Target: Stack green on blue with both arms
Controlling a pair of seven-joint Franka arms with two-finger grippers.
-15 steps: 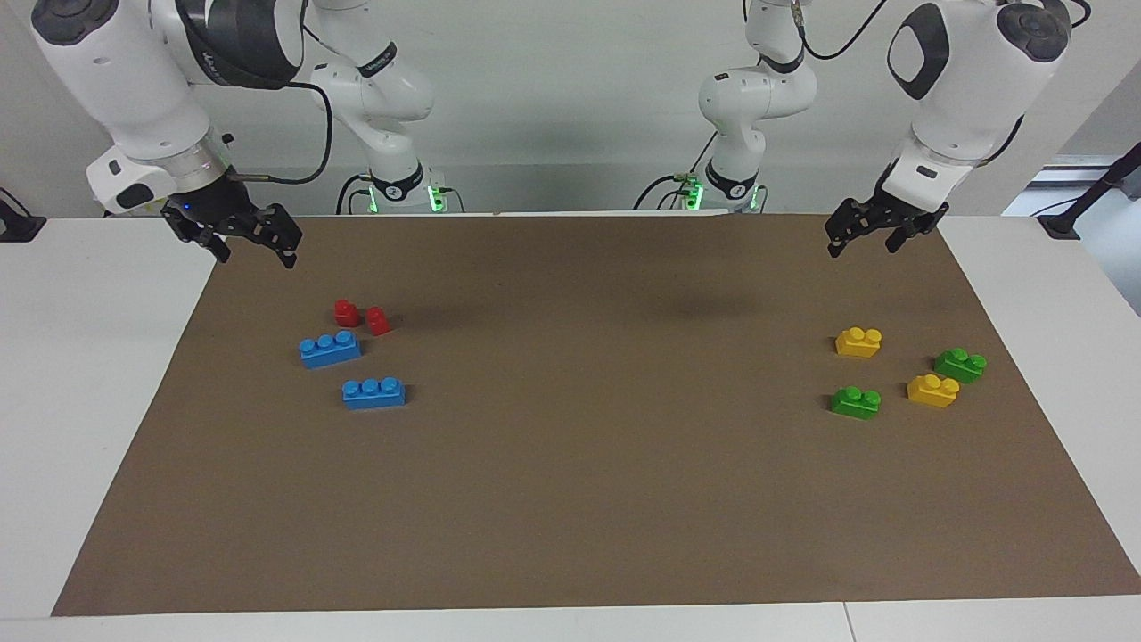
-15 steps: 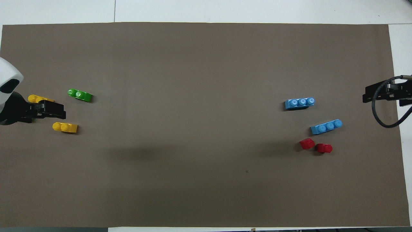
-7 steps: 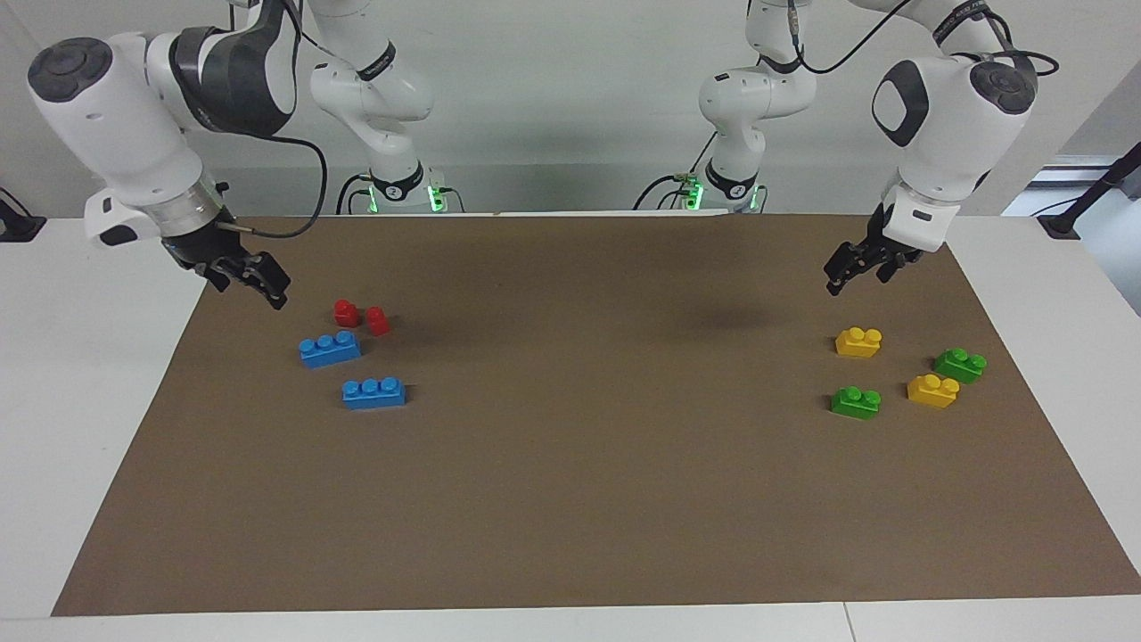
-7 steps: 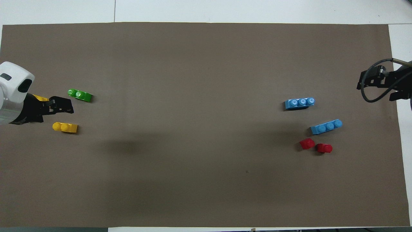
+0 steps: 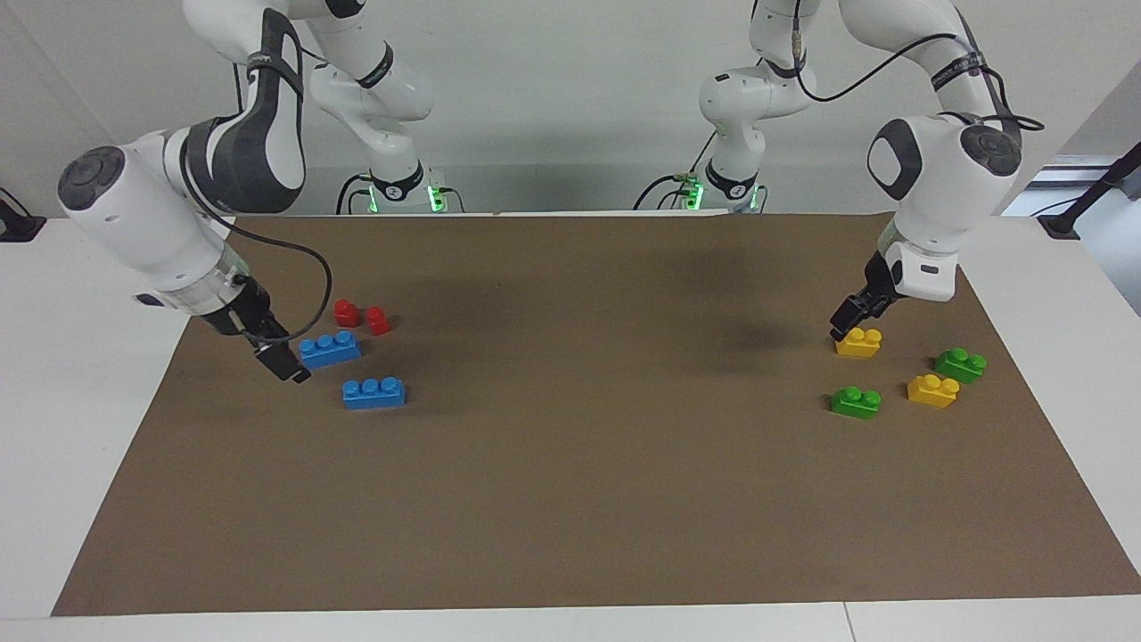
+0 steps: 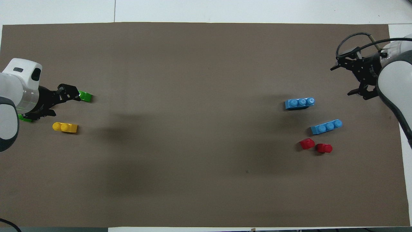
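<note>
Green bricks: two, at the left arm's end of the desk (image 5: pixel 570 535), both flat with studs up.
- Green brick farther from the robots (image 5: pixel 856 402): long axis roughly along the desk's length.
- Green brick nearer the robots (image 5: pixel 960 364): closer to the desk's end, turned slightly off that line.
- Two yellow bricks (image 5: pixel 858 341) mixed in among them. Same shape, easy to mistake.

Blue bricks: two, at the right arm's end, studs up.
- Blue brick farther from the robots (image 5: pixel 374 392): lies along the desk's length.
- Blue brick nearer the robots (image 5: pixel 330 348): skewed a little, just beside two red blocks (image 5: pixel 361 316).

Handling, judged:
- Hollow hard plastic, so light, rigid and not fragile. Smooth sides, so somewhat slippery.
- Best held across the two long side walls, low on the body. Studs on blue and the underside of green left free for mating.
- Likely to skate on the desk if nudged off-centre.
- Long axes to be lined up before pressing.

Left gripper (image 5: pixel 842 323):
- Well above the desk, not at any brick, apart from both greens.
- No contact. Cannot tell the spread of its fingers.

Right gripper (image 5: pixel 290 366):
- Well above the desk, clear of the blue bricks.
- Fingers spread wide in the overhead view, holding nothing.
</note>
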